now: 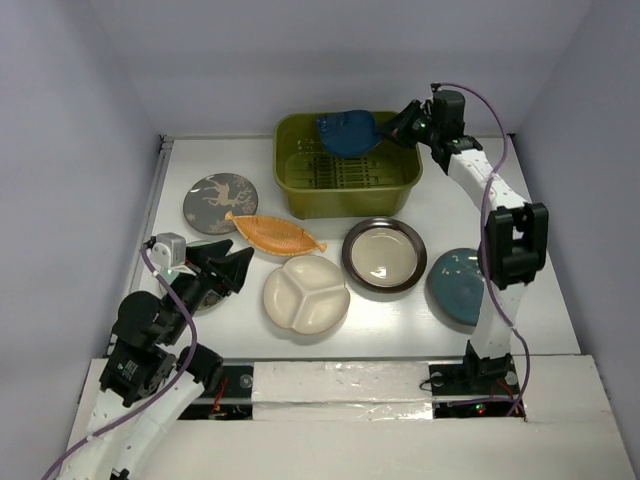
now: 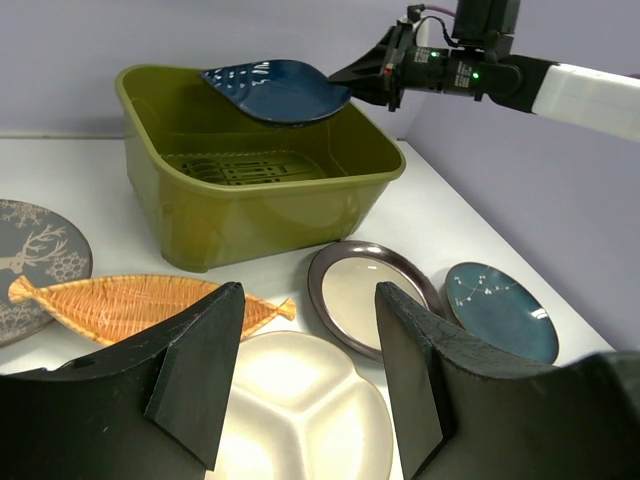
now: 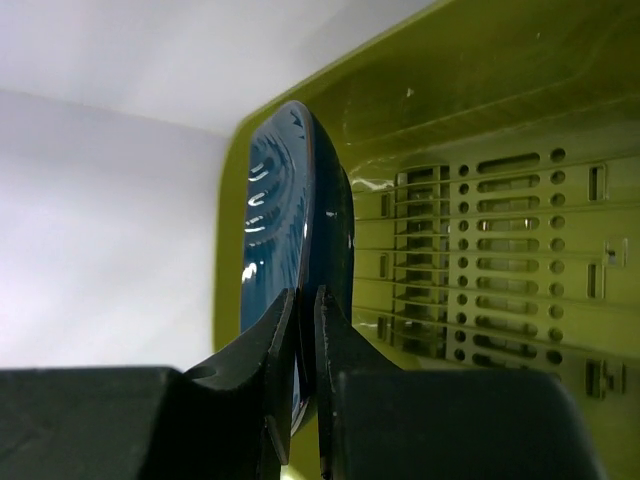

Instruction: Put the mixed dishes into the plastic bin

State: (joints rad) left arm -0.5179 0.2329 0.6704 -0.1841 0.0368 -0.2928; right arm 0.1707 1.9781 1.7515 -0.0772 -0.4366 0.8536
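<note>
Two arms work one bench (image 1: 450,200). The right tool (image 1: 385,130) is clamped on the edge of one dark blue triangular plate (image 1: 345,130), its two fingers pinched on either face of the rim. It holds the plate roughly level over the far side of the single olive-green plastic bin (image 1: 345,203), above the slotted bottom and touching neither the floor nor the walls. Nothing lies inside the bin.

Five dishes sit in plain view on the bench nearer the arms:
- one grey plate with a white deer (image 1: 220,202) at far left
- one orange leaf-shaped dish (image 1: 275,235) just beside it
- one cream three-compartment plate (image 1: 306,294)
- one brown-rimmed cream plate (image 1: 384,255) next to that
- one teal round plate (image 1: 455,285), partly behind the right arm

The left tool (image 1: 228,265) hangs at the near left with its fingers spread apart, gripping nothing.
</note>
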